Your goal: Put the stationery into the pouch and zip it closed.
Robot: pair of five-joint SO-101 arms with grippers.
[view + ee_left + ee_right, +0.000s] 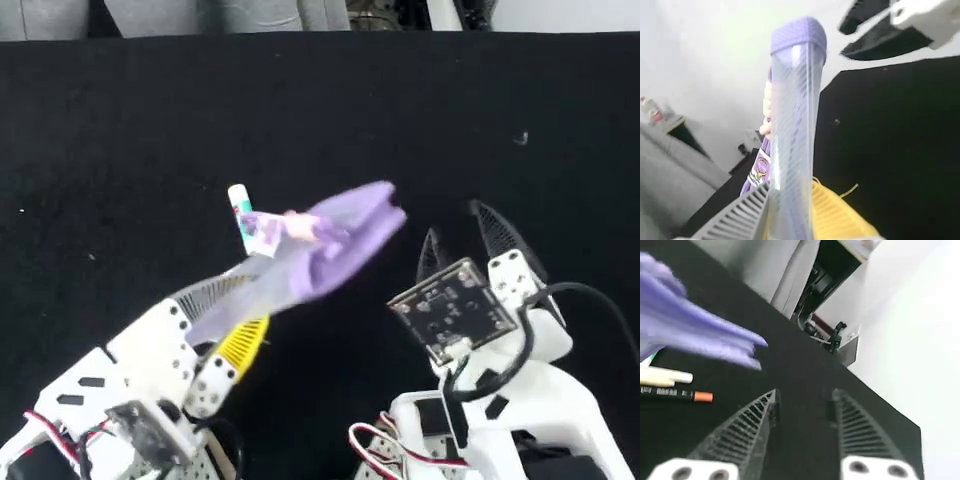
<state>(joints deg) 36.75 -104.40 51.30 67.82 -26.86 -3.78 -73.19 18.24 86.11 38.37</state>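
The pouch (330, 245) looks like soft lilac cloth with a clear, shiny plastic panel; the counter (150, 110) is matt black fabric; the right gripper (456, 222) is ribbed black plastic.

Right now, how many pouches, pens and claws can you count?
pouch: 1
pens: 3 (two cream pens, black pen with an orange cap)
claws: 2 (left claw, right claw)
Total: 6
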